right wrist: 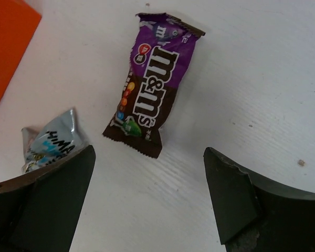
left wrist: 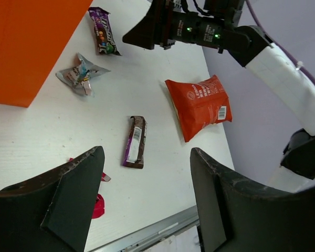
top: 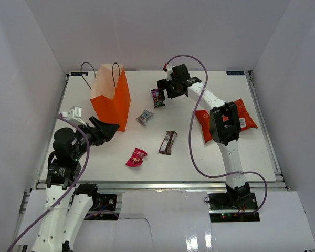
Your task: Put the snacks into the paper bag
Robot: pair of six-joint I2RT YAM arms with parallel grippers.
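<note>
The orange paper bag (top: pixel 111 97) stands upright at the back left, its top open. On the table lie a purple candy pack (top: pixel 157 97), a silver candy (top: pixel 144 117), a brown bar (top: pixel 168 142) and a pink candy (top: pixel 136 157). The red-orange chip bag (top: pixel 241 118) lies at the right, partly hidden under the right arm. My right gripper (right wrist: pixel 147 178) is open and empty just above the purple pack (right wrist: pixel 152 89). My left gripper (left wrist: pixel 147 178) is open and empty beside the bag's near corner, above the table. No yellow candy or second pink candy shows.
The table's metal rails run along the near edge (top: pixel 157 184) and the right side (top: pixel 268 131). White walls close in the back and both sides. The right arm's purple cable (top: pixel 191 142) loops over the table between the brown bar and the chip bag.
</note>
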